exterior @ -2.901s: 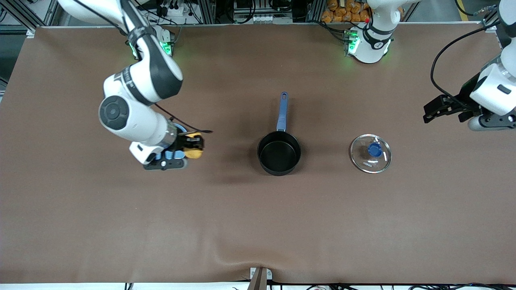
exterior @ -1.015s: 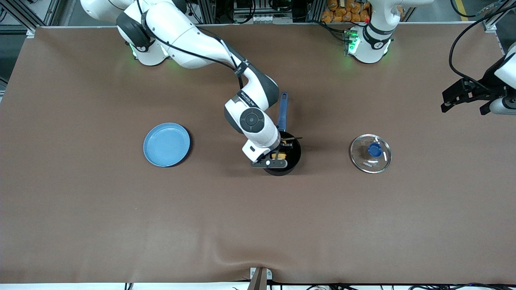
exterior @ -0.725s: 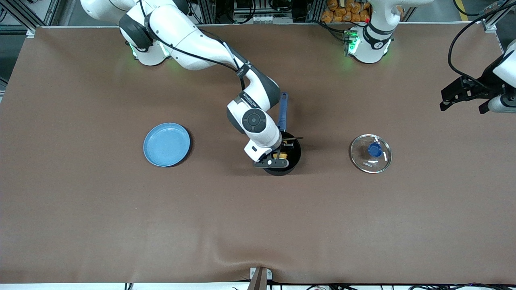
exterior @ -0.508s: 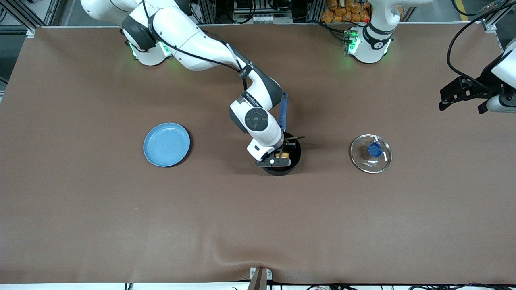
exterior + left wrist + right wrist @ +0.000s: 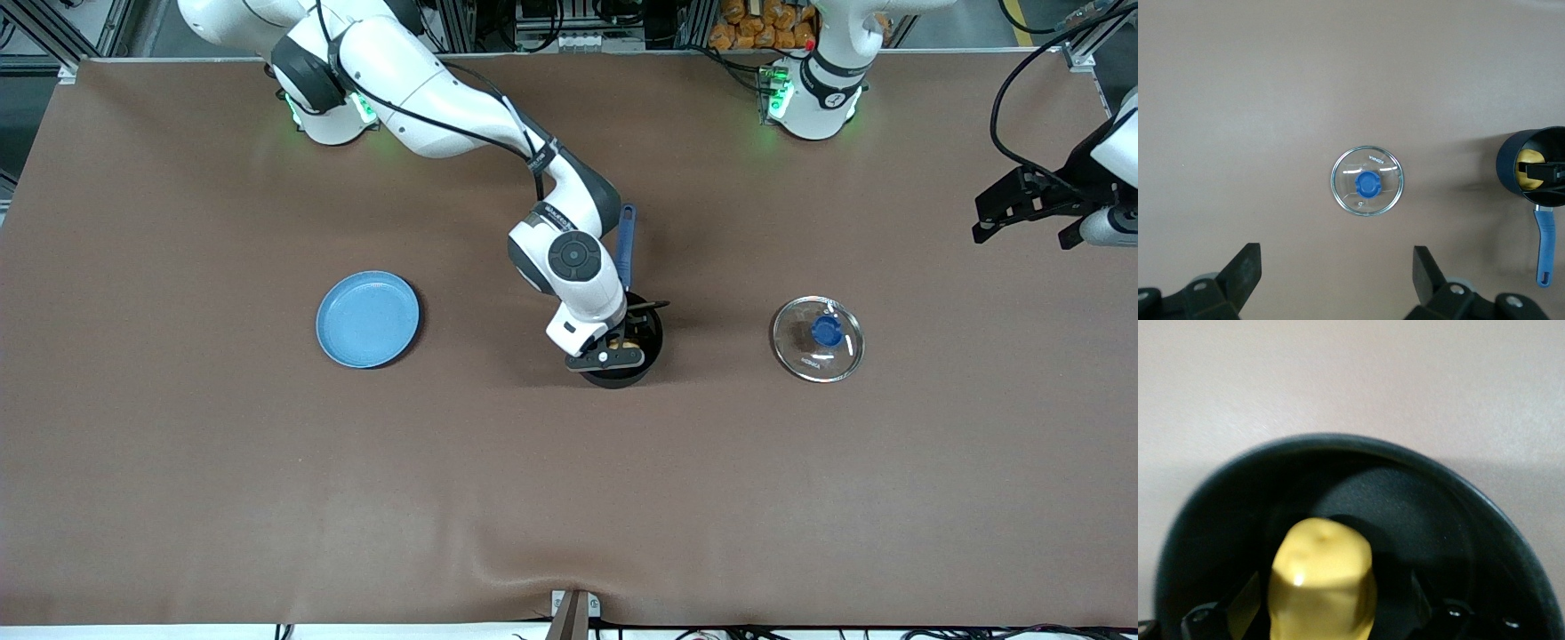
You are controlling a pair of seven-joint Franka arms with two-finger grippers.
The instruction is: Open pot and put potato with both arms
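The black pot [image 5: 655, 345] stands mid-table with its lid off, its blue handle [image 5: 625, 244] pointing toward the arms' bases. My right gripper [image 5: 622, 344] reaches down into it. The yellow potato [image 5: 1321, 587] is inside the pot [image 5: 1358, 443], between the open fingers [image 5: 1245, 603], with a gap showing on each side. The glass lid [image 5: 818, 339] with its blue knob lies flat on the table beside the pot, toward the left arm's end. My left gripper [image 5: 981, 218] is open and empty, waiting in the air at that end. Its wrist view shows the lid [image 5: 1367, 181] and the pot [image 5: 1531, 167].
A flat light-blue plate [image 5: 367, 319] lies empty toward the right arm's end of the table. The brown table cover [image 5: 569, 498] has a small wrinkle at the edge nearest the front camera.
My right gripper carried the potato from over the plate to the pot and lowered it inside. The left arm only shifted slightly. The lid and pot stayed put.
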